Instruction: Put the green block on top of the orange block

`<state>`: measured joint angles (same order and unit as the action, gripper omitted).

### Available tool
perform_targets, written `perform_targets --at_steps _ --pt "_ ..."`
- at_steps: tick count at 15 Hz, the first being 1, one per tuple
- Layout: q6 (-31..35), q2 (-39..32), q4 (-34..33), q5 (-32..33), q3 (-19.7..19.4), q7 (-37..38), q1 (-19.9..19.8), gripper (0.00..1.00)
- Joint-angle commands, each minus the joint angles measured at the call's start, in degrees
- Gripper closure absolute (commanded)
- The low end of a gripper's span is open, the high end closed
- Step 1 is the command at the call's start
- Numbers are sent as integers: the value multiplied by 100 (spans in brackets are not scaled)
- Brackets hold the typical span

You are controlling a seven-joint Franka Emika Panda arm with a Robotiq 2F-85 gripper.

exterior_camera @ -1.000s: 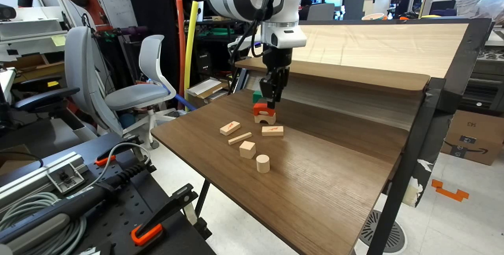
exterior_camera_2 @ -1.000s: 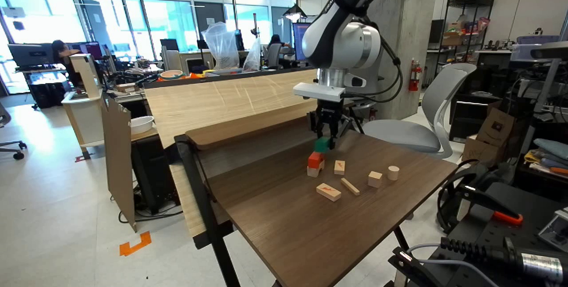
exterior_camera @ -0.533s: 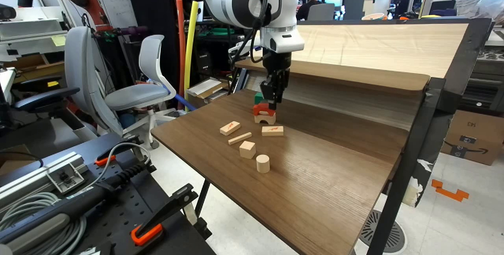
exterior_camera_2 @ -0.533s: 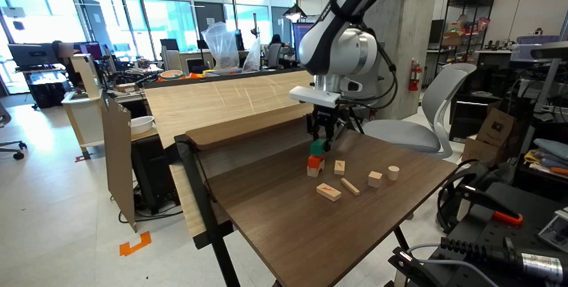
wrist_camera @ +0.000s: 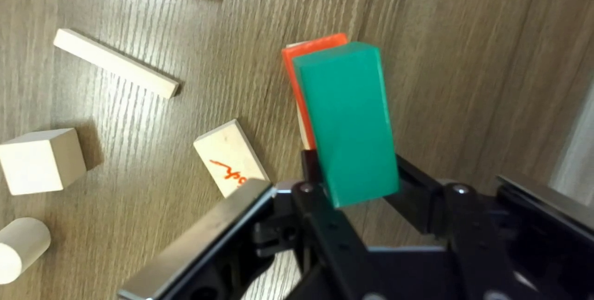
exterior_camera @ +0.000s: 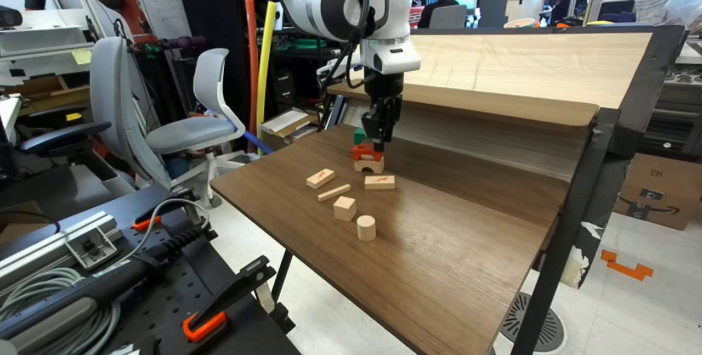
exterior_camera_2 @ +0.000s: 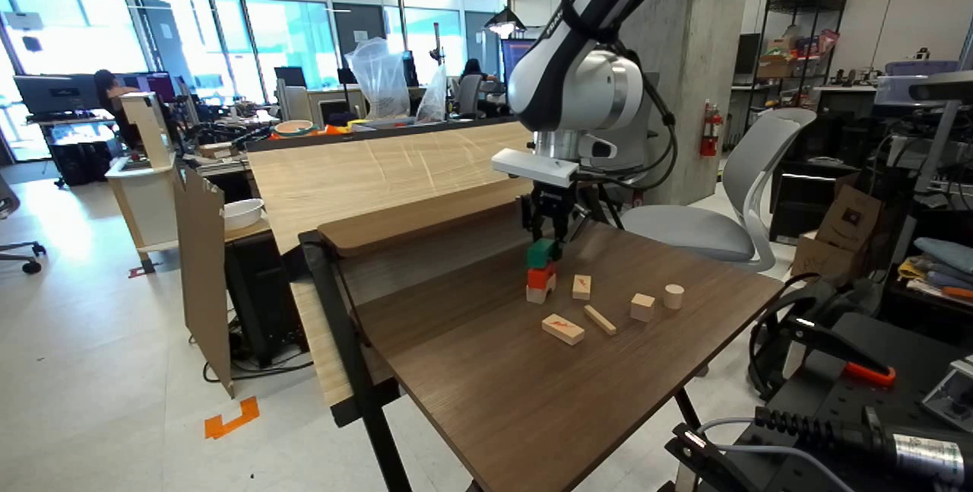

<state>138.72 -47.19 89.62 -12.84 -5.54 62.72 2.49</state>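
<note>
The green block is held between the fingers of my gripper in the wrist view. It also shows in both exterior views. The orange block lies on a pale arch-shaped wooden piece. In the wrist view the green block covers most of the orange block, whose left and far edges stick out. The green block sits above it, slightly shifted to the right there. I cannot tell whether the two blocks touch. The right finger is partly hidden behind the green block.
Pale flat blocks, a thin stick, a cube and a short cylinder lie on the brown table. A raised wooden shelf runs along one side of the table, close to the arm.
My gripper with the green block has moved left and slightly down in an exterior view, coming over the orange block. The movement in the last half second is small. The other blocks have not moved.
</note>
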Motion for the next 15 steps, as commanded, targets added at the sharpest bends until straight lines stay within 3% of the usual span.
perform_targets --at_steps 1,9,10,11,15 --pt "157 -111 -121 49 -64 136 99 87" --pt "205 -183 -164 79 -101 205 129 87" --pt "204 -191 -163 86 -112 225 136 50" --pt "201 -196 -168 92 -120 238 140 36" --pt "179 -209 -174 94 -137 269 140 8"
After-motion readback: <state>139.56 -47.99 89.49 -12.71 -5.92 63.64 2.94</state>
